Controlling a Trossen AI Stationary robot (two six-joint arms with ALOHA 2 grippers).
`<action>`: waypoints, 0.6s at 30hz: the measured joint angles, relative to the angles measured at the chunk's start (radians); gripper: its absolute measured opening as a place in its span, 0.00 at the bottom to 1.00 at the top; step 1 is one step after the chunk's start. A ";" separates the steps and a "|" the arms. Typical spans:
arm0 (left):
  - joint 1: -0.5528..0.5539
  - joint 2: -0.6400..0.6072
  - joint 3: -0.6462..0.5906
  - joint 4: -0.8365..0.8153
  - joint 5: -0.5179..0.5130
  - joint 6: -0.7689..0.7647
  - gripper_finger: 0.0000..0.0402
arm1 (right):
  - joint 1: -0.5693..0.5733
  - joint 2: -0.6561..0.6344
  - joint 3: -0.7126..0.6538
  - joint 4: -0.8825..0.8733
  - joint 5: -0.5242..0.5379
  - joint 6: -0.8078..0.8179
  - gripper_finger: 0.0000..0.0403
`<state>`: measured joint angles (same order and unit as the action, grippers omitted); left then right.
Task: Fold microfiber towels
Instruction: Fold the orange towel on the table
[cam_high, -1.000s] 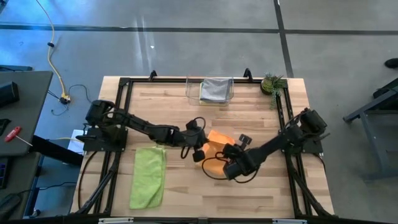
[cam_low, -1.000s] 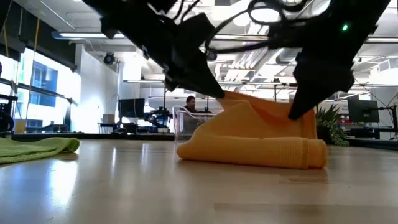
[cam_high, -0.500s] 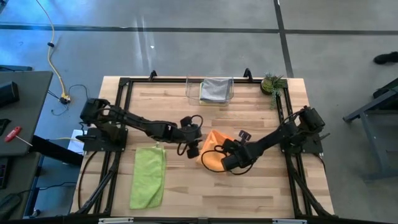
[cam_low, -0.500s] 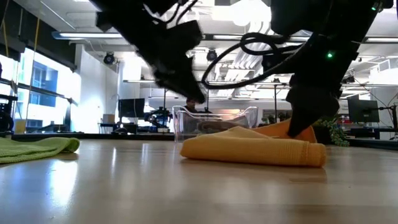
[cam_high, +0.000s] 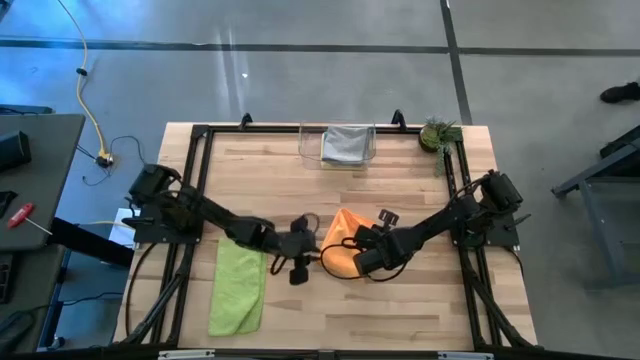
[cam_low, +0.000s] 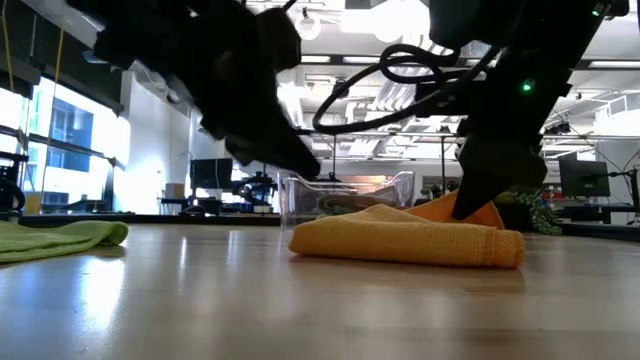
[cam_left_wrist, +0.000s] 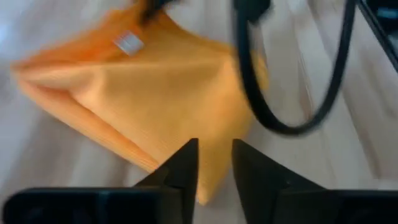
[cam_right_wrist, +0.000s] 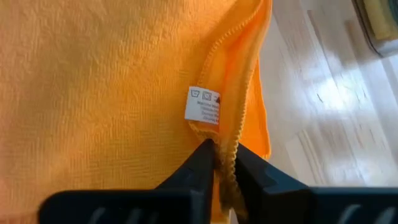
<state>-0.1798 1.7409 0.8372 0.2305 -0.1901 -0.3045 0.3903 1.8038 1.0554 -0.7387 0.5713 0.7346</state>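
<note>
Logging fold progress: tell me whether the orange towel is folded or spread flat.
Folded, roughly. The orange towel lies doubled in the low view with a rolled edge, while the right gripper pinches its hem beside the label.

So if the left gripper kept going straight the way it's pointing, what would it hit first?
Most likely the orange towel. The left gripper is empty, jaws slightly apart, aimed at the towel's folded side. A dark cable loops close by, though depth is unclear.

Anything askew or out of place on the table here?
The orange towel is folded unevenly, one edge still pinched between the right gripper's fingers. The lime towel lies rumpled beside the left arm. Nothing spilled or damaged.
</note>
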 joint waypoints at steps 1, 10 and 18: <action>-0.006 0.017 -0.002 0.007 0.002 0.000 0.18 | -0.004 0.000 0.000 0.008 0.001 -0.009 0.07; -0.007 0.139 -0.004 0.155 0.024 0.053 0.01 | -0.031 0.000 0.000 0.034 -0.005 -0.024 0.11; -0.011 0.226 -0.001 0.182 0.024 0.038 0.00 | -0.048 -0.052 0.011 -0.093 -0.005 0.017 0.32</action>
<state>-0.1909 1.9670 0.8358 0.4122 -0.1665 -0.2663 0.3424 1.7520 1.0660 -0.8314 0.5667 0.7513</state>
